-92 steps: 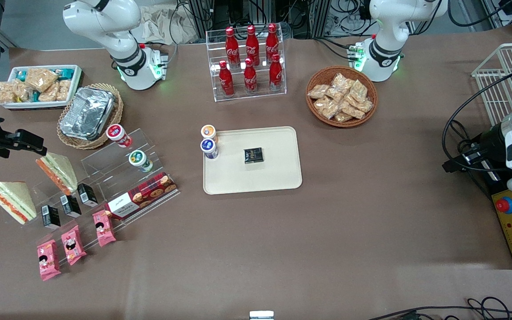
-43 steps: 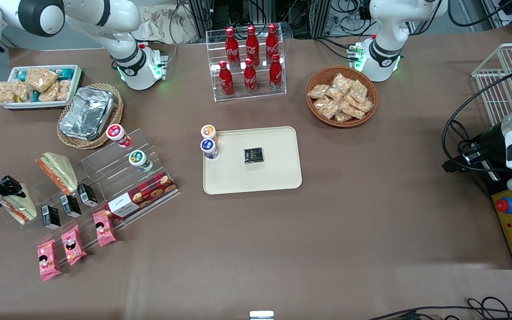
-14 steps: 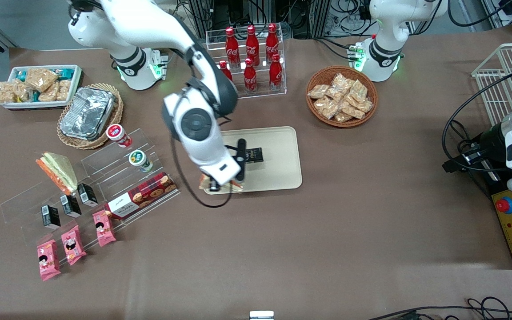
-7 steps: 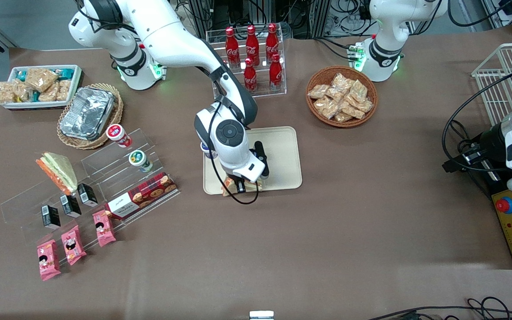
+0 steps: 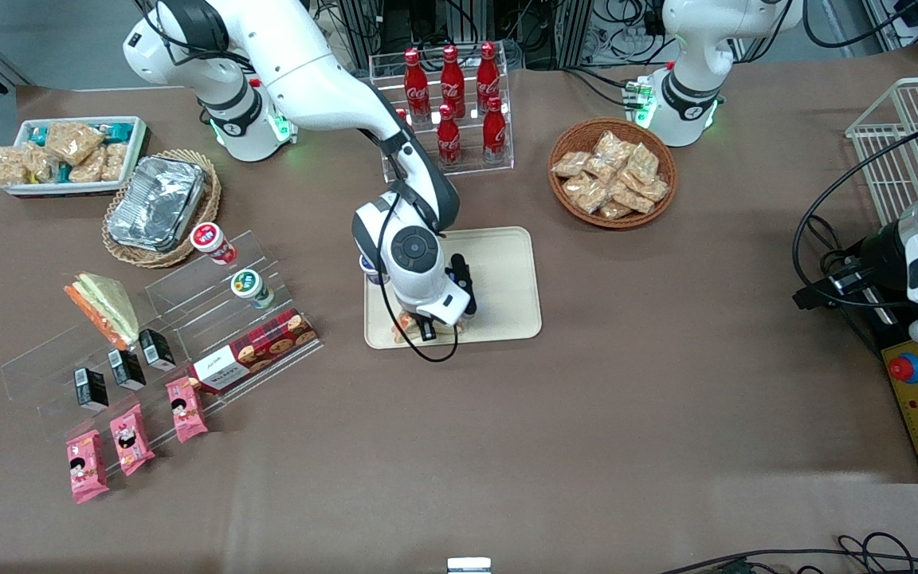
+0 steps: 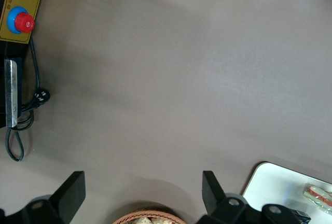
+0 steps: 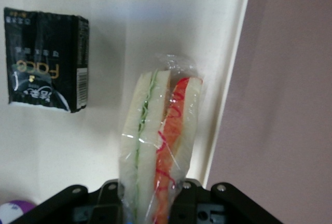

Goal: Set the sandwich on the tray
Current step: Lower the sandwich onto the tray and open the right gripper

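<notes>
My right gripper (image 5: 425, 328) hangs over the near edge of the cream-beige tray (image 5: 507, 275), the edge closest to the front camera. It is shut on the sandwich (image 5: 406, 324), a clear-wrapped wedge with red-orange and green filling. In the right wrist view the sandwich (image 7: 155, 141) stands out from between the fingers of the gripper (image 7: 150, 195), over the tray (image 7: 171, 22) just inside its rim. I cannot tell whether it touches the tray. A black packet (image 7: 45, 60) lies on the tray beside it. The left wrist view shows the tray's corner (image 6: 275, 185) and the sandwich (image 6: 317, 195).
A narrower sandwich wedge (image 5: 104, 307) lies by the acrylic stand (image 5: 188, 319) toward the working arm's end. A purple-lidded cup (image 5: 370, 269) stands at the tray's rim, partly hidden by the arm. Farther back stand a cola rack (image 5: 447, 104), a snack basket (image 5: 612, 171), a foil container (image 5: 158, 201) and a white bin (image 5: 68, 151).
The gripper took the sandwich from the working arm's end of the table and carried it to the tray. In the last half second it moved slightly farther onto the tray.
</notes>
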Robot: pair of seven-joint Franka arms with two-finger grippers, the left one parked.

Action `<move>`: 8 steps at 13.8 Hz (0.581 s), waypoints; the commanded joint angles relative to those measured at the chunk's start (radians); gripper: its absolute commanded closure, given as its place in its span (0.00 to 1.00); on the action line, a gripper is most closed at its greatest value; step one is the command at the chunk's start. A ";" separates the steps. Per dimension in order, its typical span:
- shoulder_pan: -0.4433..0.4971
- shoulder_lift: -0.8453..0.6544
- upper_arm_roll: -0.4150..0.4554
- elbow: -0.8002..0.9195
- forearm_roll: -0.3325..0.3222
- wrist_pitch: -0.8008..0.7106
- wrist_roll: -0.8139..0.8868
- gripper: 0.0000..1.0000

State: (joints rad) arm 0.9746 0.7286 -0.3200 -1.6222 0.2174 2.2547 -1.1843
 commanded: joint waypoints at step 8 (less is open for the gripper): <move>-0.007 -0.075 -0.017 0.004 0.033 -0.091 -0.017 0.01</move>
State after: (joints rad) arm 0.9794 0.7165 -0.3288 -1.6174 0.2199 2.2402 -1.1841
